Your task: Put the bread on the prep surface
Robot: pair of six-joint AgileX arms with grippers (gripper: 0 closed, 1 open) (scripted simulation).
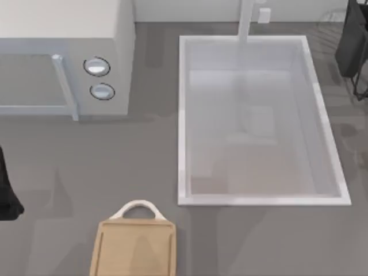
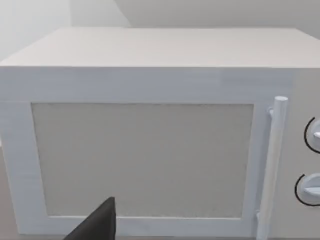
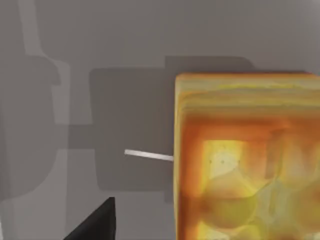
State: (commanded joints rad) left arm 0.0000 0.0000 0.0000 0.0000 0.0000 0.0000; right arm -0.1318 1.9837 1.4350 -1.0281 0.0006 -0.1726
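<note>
Close before the right jaws, in the right wrist view, the bread [image 3: 247,160] shows large and golden-orange, beside one dark fingertip [image 3: 97,222]; whether these jaws grip it I cannot tell. From above, the prep surface [image 1: 133,250] lies on the grey counter [image 1: 69,167], well apart from the right arm [image 1: 352,40]. Facing the left jaws stands a microwave [image 2: 145,150], and their opening I cannot tell either.

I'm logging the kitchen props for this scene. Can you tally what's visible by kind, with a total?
Microwave: 1
Sink basin: 1
Faucet: 1
Cutting board: 1
Bread: 1, close under the right wrist camera
Wire rack: 1
Total: 6
</note>
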